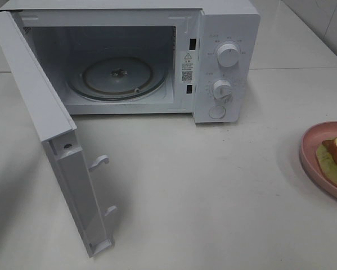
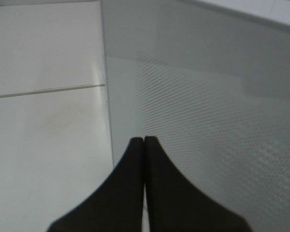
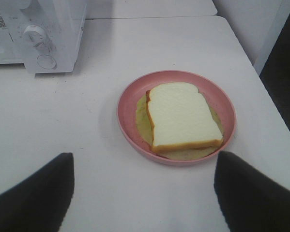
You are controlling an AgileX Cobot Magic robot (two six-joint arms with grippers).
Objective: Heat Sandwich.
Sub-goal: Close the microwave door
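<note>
Sandwich [image 3: 183, 116] of white, brown-crusted bread waits on round pink plate [image 3: 128, 94] — spread-jawed right gripper [image 3: 144, 191] hovers, ready to grasp; left gripper [image 2: 144, 140] pinched empty beside white microwave's open door [image 2: 207, 106].

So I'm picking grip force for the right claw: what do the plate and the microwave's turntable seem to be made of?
Plate: looks like matte pink plastic or melamine, with an even colour, a soft rounded rim and no glaze shine, though ceramic can't be ruled out. Turntable: looks like clear glass, as the cavity floor and centre hub show through it and its rim glints.
</note>
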